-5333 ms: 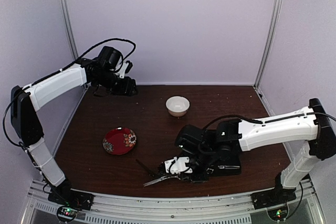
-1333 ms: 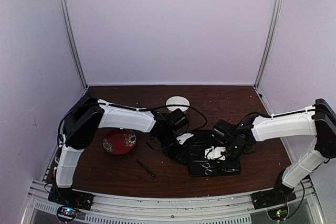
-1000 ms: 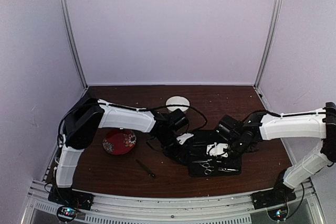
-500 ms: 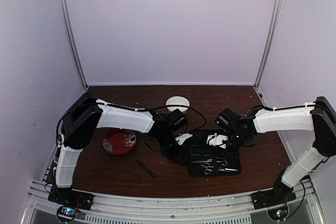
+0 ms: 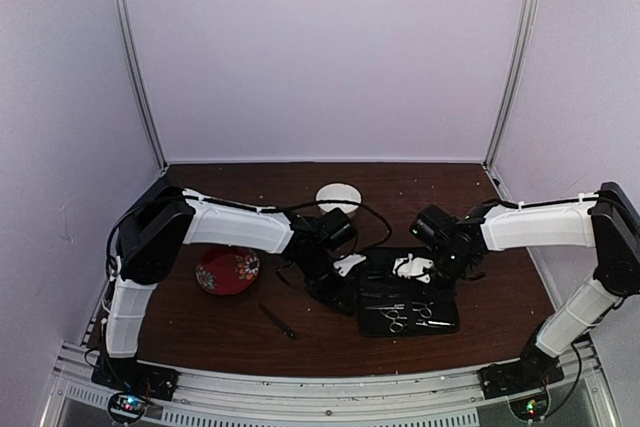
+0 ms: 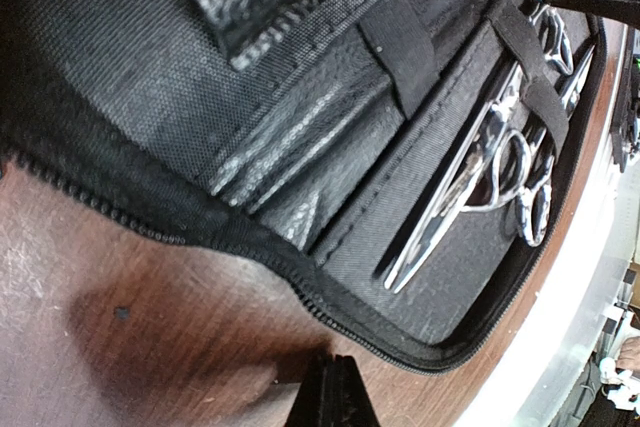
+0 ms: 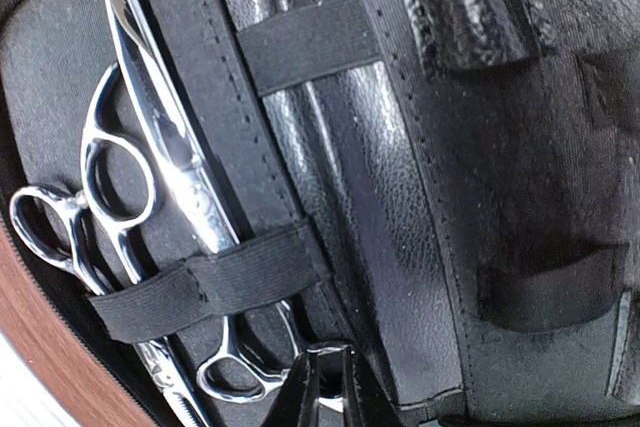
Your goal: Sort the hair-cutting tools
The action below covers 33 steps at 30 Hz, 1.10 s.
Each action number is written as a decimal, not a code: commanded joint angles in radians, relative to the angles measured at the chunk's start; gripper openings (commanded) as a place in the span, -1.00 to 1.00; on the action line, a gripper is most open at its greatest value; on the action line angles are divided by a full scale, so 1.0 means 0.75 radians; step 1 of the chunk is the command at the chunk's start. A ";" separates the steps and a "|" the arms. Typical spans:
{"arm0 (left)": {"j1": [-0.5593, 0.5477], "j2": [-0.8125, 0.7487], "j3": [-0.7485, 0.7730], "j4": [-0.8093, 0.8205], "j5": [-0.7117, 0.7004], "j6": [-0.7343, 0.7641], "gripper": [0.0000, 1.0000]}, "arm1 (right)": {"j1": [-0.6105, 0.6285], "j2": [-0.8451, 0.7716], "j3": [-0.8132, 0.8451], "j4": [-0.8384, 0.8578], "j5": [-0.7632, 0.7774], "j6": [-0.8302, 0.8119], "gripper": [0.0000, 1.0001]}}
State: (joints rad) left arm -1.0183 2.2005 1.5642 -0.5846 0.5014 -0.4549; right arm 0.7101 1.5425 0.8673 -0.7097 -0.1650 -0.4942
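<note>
Two silver scissors (image 5: 392,319) (image 5: 425,312) lie in the open black case (image 5: 440,325), tucked under its elastic straps; their blades (image 7: 170,147) (image 6: 470,182) show in both wrist views. The thin black stick (image 5: 278,320) rests on the table left of the case. My left gripper (image 5: 338,285) (image 6: 335,392) is shut with nothing in it, low over the wood just outside the case's zipper edge. Over the far part of the case my right gripper (image 5: 413,267) (image 7: 325,382) hovers, its fingers a narrow slit apart, empty, above a scissor ring.
A red patterned plate (image 5: 228,269) sits to the left and a white bowl (image 5: 338,194) at the back centre. The left arm's cable loops over the table behind the case. Purple walls and metal posts close in the table.
My right gripper has drawn back from the scissors toward the far side of the case, its jaws now slightly apart. The left gripper has come down to the case's left edge.
</note>
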 commanded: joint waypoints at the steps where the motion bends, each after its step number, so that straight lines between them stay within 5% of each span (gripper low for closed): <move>1: -0.007 -0.019 -0.022 0.021 -0.039 -0.001 -1.00 | 0.004 0.069 0.021 -0.067 -0.085 -0.004 -0.81; 22: -0.006 -0.022 -0.005 -0.001 -0.058 0.010 -1.00 | 0.005 0.100 0.068 -0.055 -0.159 0.013 -0.81; 33: -0.003 -0.256 0.068 -0.246 -0.357 0.170 -0.93 | -0.031 -0.164 0.014 -0.004 -0.105 0.026 -0.64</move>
State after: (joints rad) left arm -1.0214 2.1174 1.5669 -0.6838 0.3386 -0.3916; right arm 0.7059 1.5101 0.9028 -0.7406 -0.2447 -0.4858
